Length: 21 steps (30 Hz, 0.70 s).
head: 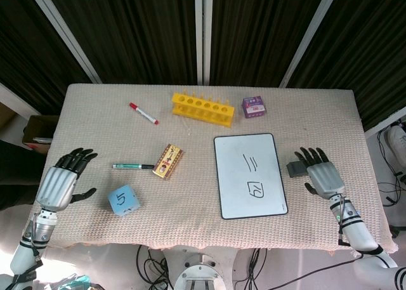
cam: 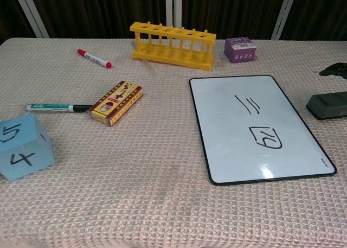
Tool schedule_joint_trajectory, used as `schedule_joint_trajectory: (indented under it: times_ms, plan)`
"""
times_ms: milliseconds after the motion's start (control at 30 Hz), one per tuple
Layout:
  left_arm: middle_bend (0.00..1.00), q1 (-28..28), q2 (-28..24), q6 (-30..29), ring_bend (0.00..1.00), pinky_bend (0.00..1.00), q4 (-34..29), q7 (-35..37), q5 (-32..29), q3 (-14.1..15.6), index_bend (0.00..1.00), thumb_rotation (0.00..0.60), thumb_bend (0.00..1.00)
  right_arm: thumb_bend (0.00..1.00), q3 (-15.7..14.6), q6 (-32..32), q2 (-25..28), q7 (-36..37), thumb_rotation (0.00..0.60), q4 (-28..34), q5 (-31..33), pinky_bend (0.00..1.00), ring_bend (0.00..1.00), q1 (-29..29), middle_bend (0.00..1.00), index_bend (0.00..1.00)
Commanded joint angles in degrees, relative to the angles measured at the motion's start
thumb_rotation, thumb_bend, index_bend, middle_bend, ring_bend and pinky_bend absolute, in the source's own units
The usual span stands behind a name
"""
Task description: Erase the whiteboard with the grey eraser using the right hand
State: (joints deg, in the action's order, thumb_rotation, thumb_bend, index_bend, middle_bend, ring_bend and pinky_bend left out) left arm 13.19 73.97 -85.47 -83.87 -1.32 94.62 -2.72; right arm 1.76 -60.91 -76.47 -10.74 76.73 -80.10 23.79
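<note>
The whiteboard (head: 249,174) (cam: 257,126) lies right of centre with black marks drawn on it. Just off its right edge sits the grey eraser (head: 295,169) (cam: 327,105) on the cloth. My right hand (head: 319,172) lies flat beside the eraser, fingers spread, its left edge touching or nearly touching the eraser; it holds nothing. In the chest view only the right hand's dark fingertips (cam: 336,69) show at the right edge. My left hand (head: 63,179) hovers open over the table's left edge, holding nothing.
A yellow rack (head: 202,106) and a purple box (head: 254,106) stand at the back. A red marker (head: 143,113), a green pen (head: 132,166), a patterned small box (head: 167,161) and a blue cube (head: 124,200) lie on the left half.
</note>
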Motion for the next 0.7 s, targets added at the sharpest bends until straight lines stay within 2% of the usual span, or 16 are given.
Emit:
schedule_joint_trajectory:
  times_ms: [33, 700]
  plan:
    - [0.17, 0.01, -0.07, 0.23, 0.13, 0.27, 0.16, -0.08, -0.07, 0.27, 0.2, 0.6, 0.0, 0.2, 0.04, 0.1, -0.15, 0.06, 0.6, -0.2, 0.04, 0.0, 0.0, 0.07, 0.0, 0.0]
    - [0.17, 0.21, -0.44, -0.02, 0.13, 0.27, 0.35, 0.65, -0.32, 0.66, 0.2, 0.6, 0.0, 0.21, 0.4, 1.3, -0.47, -1.37, 0.6, -0.42, 0.43, 0.0, 0.0, 1.09, 0.0, 0.0]
